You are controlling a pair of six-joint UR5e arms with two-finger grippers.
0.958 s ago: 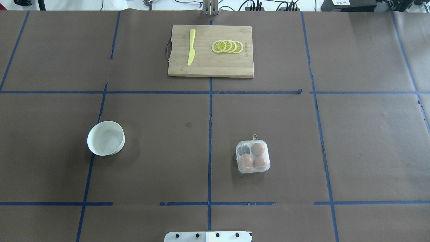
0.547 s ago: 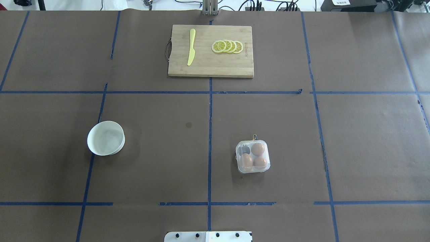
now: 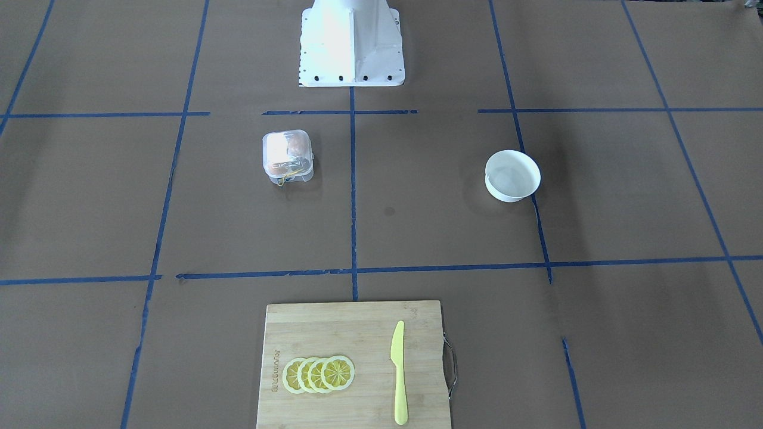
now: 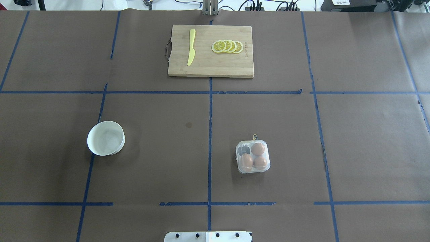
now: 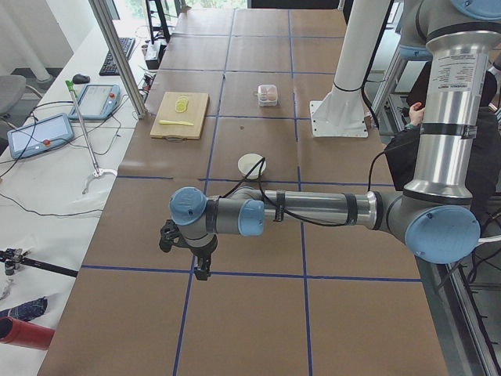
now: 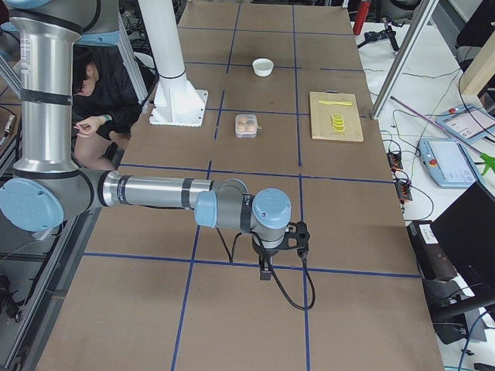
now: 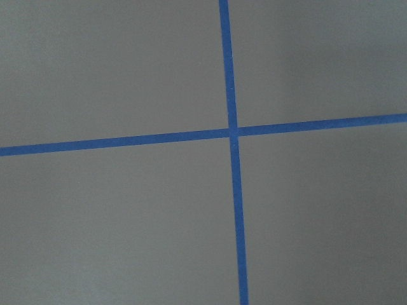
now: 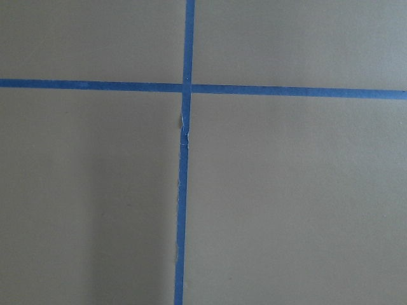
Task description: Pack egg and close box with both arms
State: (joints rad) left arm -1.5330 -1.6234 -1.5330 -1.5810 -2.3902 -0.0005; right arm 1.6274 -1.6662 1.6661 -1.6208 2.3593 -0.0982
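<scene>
The clear box (image 4: 253, 157) stands on the table right of centre, with a yellow string at its far edge. Three orange-brown eggs (image 4: 258, 149) sit in its cups and the far-left cup is empty. Its lid seems to be down. The box also shows in the front view (image 3: 288, 156). The left gripper (image 5: 201, 268) hangs over bare table to the left of the white bowl (image 4: 105, 138). The right gripper (image 6: 265, 269) hangs over bare table far from the box. Each shows only in a side view, so I cannot tell if they are open or shut. Both wrist views show only brown table and blue tape.
The white bowl looks empty. A wooden cutting board (image 4: 211, 67) at the far middle holds a yellow knife (image 4: 191, 47) and several lemon slices (image 4: 227, 46). The white robot base (image 4: 208, 236) is at the near edge. A person sits behind the base (image 6: 97, 116).
</scene>
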